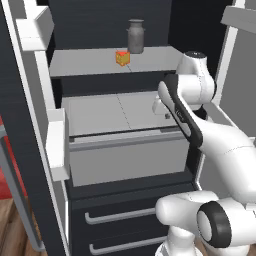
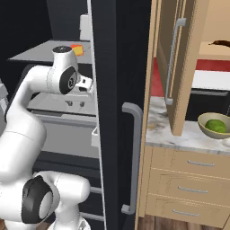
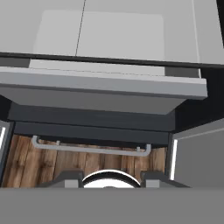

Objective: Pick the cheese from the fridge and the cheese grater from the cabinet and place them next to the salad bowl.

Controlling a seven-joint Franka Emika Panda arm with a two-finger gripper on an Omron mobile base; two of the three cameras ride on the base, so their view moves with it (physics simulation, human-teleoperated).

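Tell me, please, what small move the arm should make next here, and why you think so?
Probably raise the hand and reach toward the cheese, which sits untouched on the upper fridge shelf beside a grey lidded jar. The hand now hangs lower, over the middle shelf, and the hand view looks down at the fridge's drawer front, not at the cheese, so nothing appears held yet.

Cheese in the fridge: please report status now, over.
Gripper low over the middle shelf, holding nothing. Cheese untouched on the upper shelf, beside a grey jar. Path up looks clear.
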